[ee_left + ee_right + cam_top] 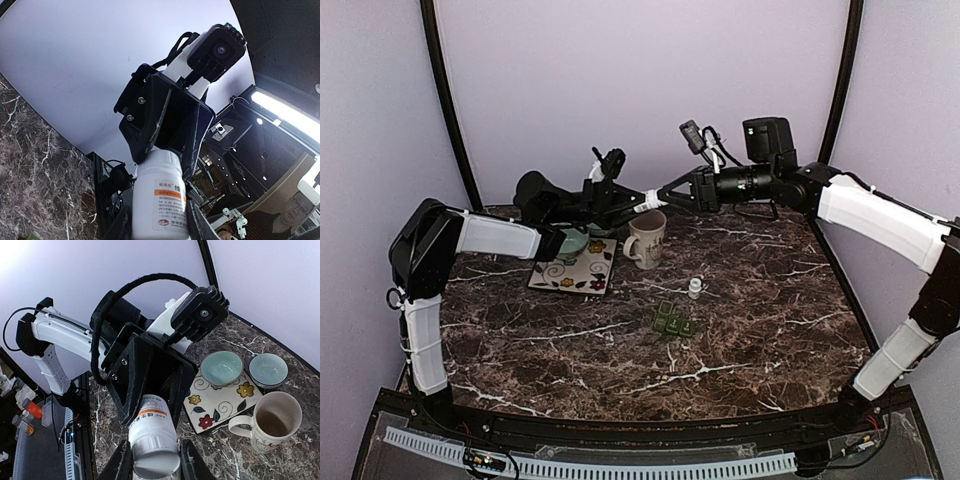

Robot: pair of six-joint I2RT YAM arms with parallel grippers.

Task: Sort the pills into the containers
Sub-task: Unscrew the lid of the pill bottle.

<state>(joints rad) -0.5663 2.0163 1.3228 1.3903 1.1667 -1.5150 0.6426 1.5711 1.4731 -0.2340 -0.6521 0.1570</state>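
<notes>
Two bowls [221, 367] left of mug [647, 238], on floral mat [575, 272]; green pill tray [673, 322], small white vial [695, 288] nearer than mug. White pill bottle [648, 207] airborne near mug, left tool [160, 220] and right tool [155, 460] both clamped on it.

Top view: soft, even light, somewhat dim, low resolution. Lilac backdrop [640, 80] evenly toned. Dark marble worktop [750, 330] has only a weak sheen, and shadows on it are faint. Small items there are soft, detail lost. Left wrist view: heavy fisheye, edges bent. Light strip [285, 112] at right blown out; room below it dim and blurred. Pill bottle [160, 200] label lit and fairly sharp, print too small to read. Right wrist view: top-left corner washed out by glare; pill bottle's near end bright, slightly soft; teal bowls [221, 367] crisp.
</notes>
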